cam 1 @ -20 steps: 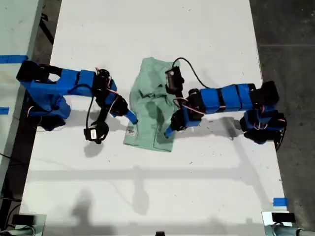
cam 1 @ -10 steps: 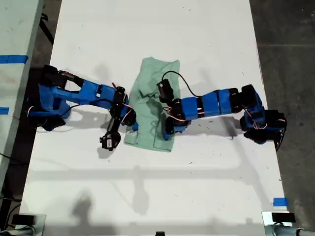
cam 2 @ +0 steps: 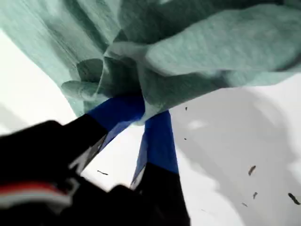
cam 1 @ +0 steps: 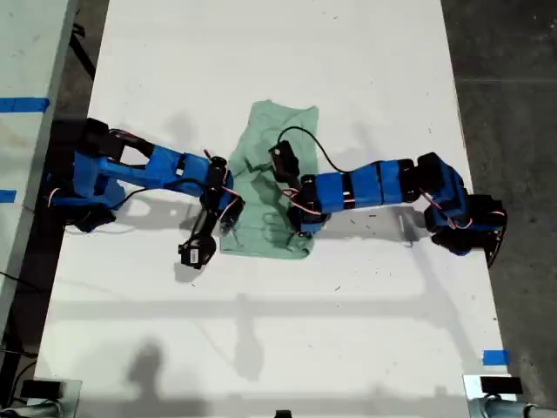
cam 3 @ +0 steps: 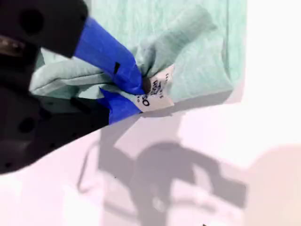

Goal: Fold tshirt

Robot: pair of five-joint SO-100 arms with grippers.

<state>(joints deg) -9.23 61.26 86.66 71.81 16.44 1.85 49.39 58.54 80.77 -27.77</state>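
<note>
Tshirt (cam 1: 271, 187) lies mid-table (cam 1: 261, 331), already narrowed into a rumpled strip between the two arms, so you are partway through folding. Your first gripper (cam 2: 143, 106) pinches a bunched cloth edge, and your second gripper (cam 3: 136, 92) pinches the corner carrying the label (cam 3: 155, 92). Folding the length over and smoothing look left to do.

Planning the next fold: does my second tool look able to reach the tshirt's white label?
Yes, it seems so: my second tool is shut on the tshirt right at the label, with nothing between.
</note>
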